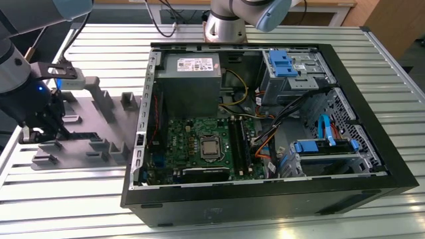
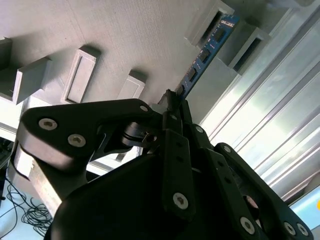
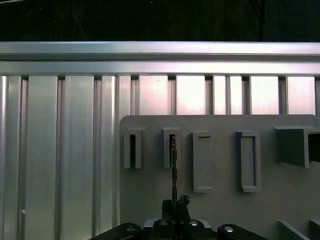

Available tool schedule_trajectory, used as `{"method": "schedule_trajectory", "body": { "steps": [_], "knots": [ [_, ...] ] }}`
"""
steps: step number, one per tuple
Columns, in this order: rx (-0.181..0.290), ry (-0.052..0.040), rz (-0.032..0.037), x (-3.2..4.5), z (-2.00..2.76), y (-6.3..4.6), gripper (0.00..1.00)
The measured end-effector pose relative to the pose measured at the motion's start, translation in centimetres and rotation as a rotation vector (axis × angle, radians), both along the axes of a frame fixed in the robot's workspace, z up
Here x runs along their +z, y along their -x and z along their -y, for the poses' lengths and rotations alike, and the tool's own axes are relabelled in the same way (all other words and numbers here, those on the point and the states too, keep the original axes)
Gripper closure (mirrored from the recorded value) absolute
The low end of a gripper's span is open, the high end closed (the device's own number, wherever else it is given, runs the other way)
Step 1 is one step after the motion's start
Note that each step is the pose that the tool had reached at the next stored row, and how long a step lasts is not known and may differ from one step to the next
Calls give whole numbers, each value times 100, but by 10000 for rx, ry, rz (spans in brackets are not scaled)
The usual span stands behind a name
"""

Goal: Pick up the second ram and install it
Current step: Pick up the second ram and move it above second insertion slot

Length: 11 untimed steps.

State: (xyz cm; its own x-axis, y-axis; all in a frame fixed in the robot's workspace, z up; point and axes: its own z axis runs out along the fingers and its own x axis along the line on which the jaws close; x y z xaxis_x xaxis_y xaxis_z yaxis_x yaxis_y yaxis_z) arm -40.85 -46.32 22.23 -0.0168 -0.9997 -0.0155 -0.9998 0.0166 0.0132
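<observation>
The claw [image 2: 172, 102] is closed on the near end of the memory stick [image 2: 206, 50], its tips pinching the board's two flat faces. The stick runs straight out ahead of the claw, standing on its long edge over the grey holder tray [image 2: 115, 35]. Its far end is held clear above a raised grey block [image 3: 165, 150]. Just past that block the tray's edge meets the ribbed metal table [image 3: 70, 150]. Other slotted blocks [image 3: 201, 160] stand to either side, apart from the stick. The stick is thin and dark blue, with small black chips along one face. The open computer case [image 1: 265, 204] lies well apart from the claw.
</observation>
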Motion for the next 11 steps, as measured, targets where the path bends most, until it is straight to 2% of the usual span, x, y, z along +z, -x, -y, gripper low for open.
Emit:
{"method": "schedule_trajectory", "body": {
  "steps": [11],
  "knots": [
    [0, 0, -1, 169, 0, 0, 86]
  ]
}}
